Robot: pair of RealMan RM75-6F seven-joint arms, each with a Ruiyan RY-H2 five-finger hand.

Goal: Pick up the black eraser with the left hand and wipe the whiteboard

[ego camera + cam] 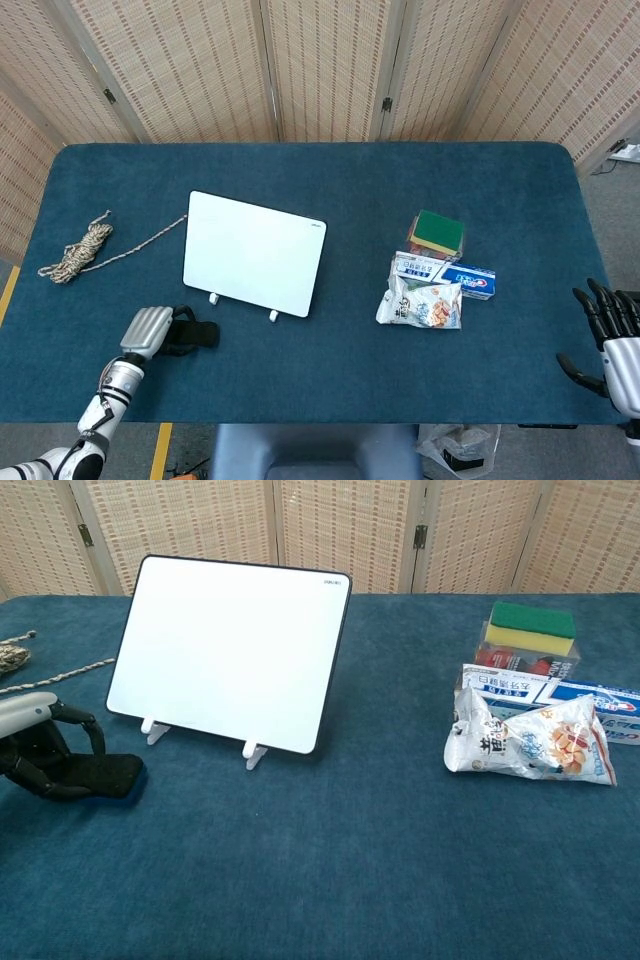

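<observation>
The black eraser (199, 335) (106, 777) lies flat on the blue table, in front of the whiteboard's left foot. My left hand (146, 331) (38, 746) is at the eraser's left end, fingers curled against its far side and thumb against its near side, gripping it. The white whiteboard (253, 253) (230, 650) leans back on two small white feet, its surface blank. My right hand (610, 338) hangs off the table's right edge with fingers spread and nothing in it; the chest view does not show it.
A coiled rope (75, 252) (10, 658) lies at the far left. Right of centre sit a green-and-yellow sponge (438, 232) (531, 622), a toothpaste box (458, 277) (560, 695) and a snack bag (420, 303) (525, 742).
</observation>
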